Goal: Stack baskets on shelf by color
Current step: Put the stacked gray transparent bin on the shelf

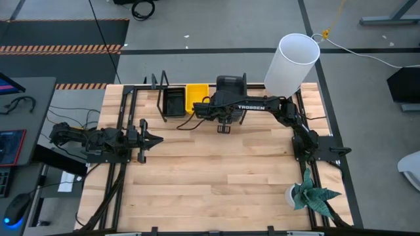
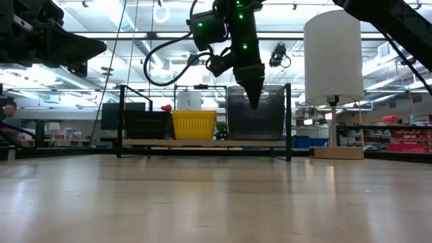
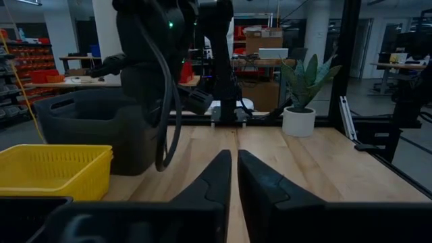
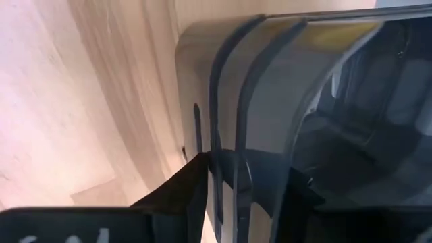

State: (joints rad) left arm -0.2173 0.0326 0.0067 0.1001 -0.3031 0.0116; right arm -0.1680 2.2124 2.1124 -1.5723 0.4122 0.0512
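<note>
On the shelf [image 2: 202,143] at the table's far edge stand, left to right, a black basket [image 1: 174,101], a yellow basket [image 1: 195,97] and nested dark grey baskets [image 1: 230,85]. My right gripper [image 1: 225,128] reaches in from the table's right side and slants down over the grey stack's near wall. In its wrist view the gripper [image 4: 246,175] is open, one finger on each side of the nested grey rims [image 4: 270,101]. My left gripper [image 1: 157,139] waits shut at the table's left, pointing level toward the right. My right gripper stands astride the near wall of the grey stack [image 4: 229,135], slanting down from the near side, one finger [image 4: 185,192] outside and one [image 4: 300,199] inside. Whether either finger touches the wall, I cannot tell. The stack rests on the shelf.
A tall white cylinder [image 1: 292,62] stands at the far right corner beside the shelf. A potted plant [image 1: 312,195] sits near the right front corner. Bare wooden tabletop [image 1: 216,177] lies between the arms and the near edge.
</note>
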